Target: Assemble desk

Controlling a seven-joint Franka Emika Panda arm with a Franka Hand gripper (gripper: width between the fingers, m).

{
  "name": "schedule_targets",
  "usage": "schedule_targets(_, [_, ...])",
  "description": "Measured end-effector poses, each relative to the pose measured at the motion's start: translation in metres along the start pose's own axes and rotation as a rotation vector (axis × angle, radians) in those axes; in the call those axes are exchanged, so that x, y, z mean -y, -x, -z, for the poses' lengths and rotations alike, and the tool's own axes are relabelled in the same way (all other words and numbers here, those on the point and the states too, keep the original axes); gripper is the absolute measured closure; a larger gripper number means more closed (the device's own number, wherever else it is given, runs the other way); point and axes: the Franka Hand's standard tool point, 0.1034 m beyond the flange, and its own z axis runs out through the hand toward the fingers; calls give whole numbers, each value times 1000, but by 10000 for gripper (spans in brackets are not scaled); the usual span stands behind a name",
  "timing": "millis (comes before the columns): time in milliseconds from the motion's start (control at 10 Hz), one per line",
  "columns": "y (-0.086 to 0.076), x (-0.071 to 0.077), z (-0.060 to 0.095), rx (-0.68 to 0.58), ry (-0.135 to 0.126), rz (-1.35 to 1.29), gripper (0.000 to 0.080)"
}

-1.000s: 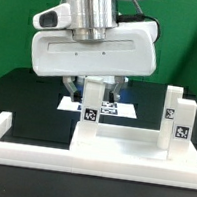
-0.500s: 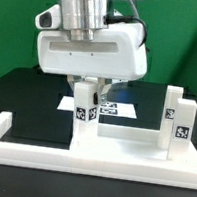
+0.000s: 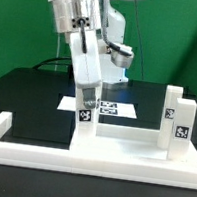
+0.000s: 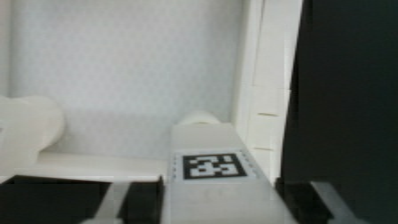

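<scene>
Green curtains close off the back, and under them a black desk carries the marker board on the far side and the long white barrier wall along the near edge. I see the tabletop panel lying against that wall, with two legs upright at its right end in the exterior view. My pincer is tilted over a third leg standing near the panel's left end; its fingers run down to the leg's top, and the wrist view shows the tagged block between dark finger shapes, so I judge it closed on the leg, though the contact itself is hard to make out. To do this step well I'd keep the leg square to its socket, turn with steady downward pressure, and watch that the panel stays butted against the wall rather than sliding
</scene>
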Motion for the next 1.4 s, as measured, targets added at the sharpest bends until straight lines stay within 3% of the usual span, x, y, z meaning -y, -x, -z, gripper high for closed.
schedule_targets(200, [0,1,0,-20,-4,176,505])
schedule_targets(300, [1,2,-2,-47,-24,414,427])
schedule_targets(400, [-2,0,-2,-46,-22,681,242])
schedule_targets(500, [-1,-1,-1,-38,-10,801,242])
schedule_targets(600, [-1,-1,-2,-41,-8,880,169])
schedule_targets(800, [-2,-2,-2,-42,-2,1022,154])
schedule_targets(900, [-2,-5,-4,-45,13,1172,150])
schedule_targets(1000, [2,-13,-8,-38,66,1407,150])
schedule_targets(1100, [5,-12,-7,-37,80,1472,150])
schedule_targets(1200, [3,-12,-8,-39,72,1399,150])
schedule_targets(1300, [3,-13,-8,-38,74,1405,251])
schedule_targets(1400, [3,-13,-8,-38,72,1376,251])
